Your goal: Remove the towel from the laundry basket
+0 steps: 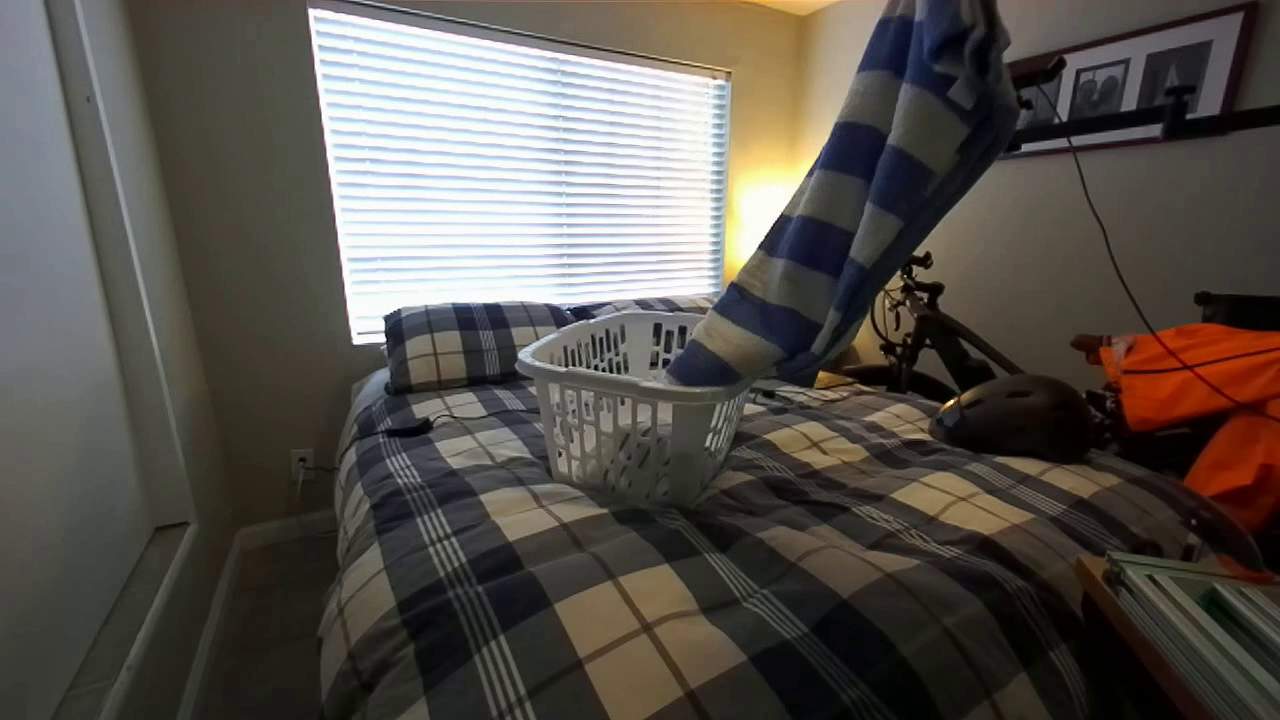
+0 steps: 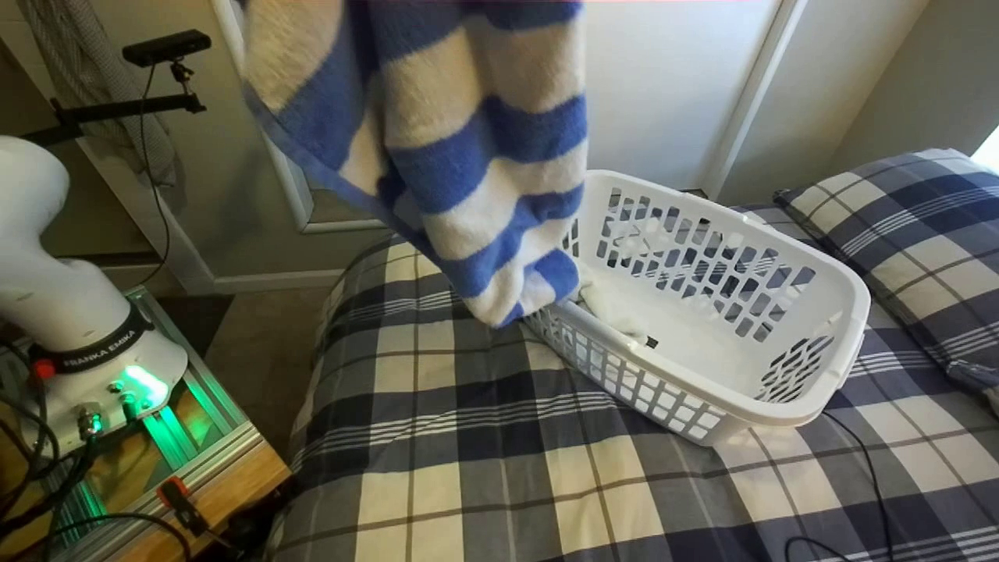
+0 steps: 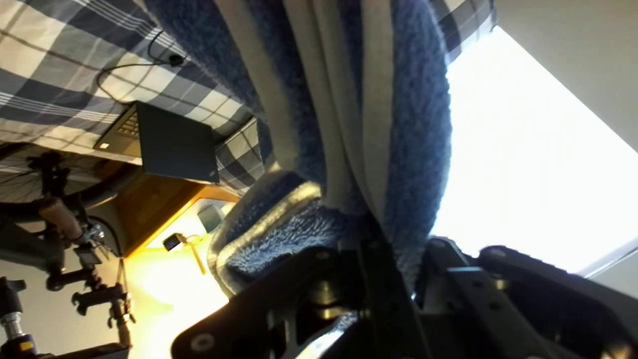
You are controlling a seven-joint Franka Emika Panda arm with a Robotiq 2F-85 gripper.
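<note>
The towel point(image 1: 840, 220), blue with pale stripes, hangs stretched down from above the picture in both exterior views point(image 2: 484, 148). The laundry basket point(image 1: 610, 383), white with slotted sides, stands upright on the bed; its rim also shows in an exterior view point(image 2: 855, 312). The towel's lower end overlaps the basket's near corner and rim; I cannot tell how much lies inside. In the wrist view my gripper point(image 3: 407, 262) is closed around a bunched part of the towel point(image 3: 344, 99). The gripper is out of view in both exterior views. The basket is not seen in the wrist view.
A pale cloth-like thing point(image 2: 605, 308) lies inside the basket. Plaid pillows point(image 1: 480, 345) are at the bed's head. A helmet point(image 1: 1015, 415) lies on the bed. The wrist view shows a laptop point(image 3: 174, 142), a cable point(image 3: 129, 65) and a bicycle point(image 3: 55, 174).
</note>
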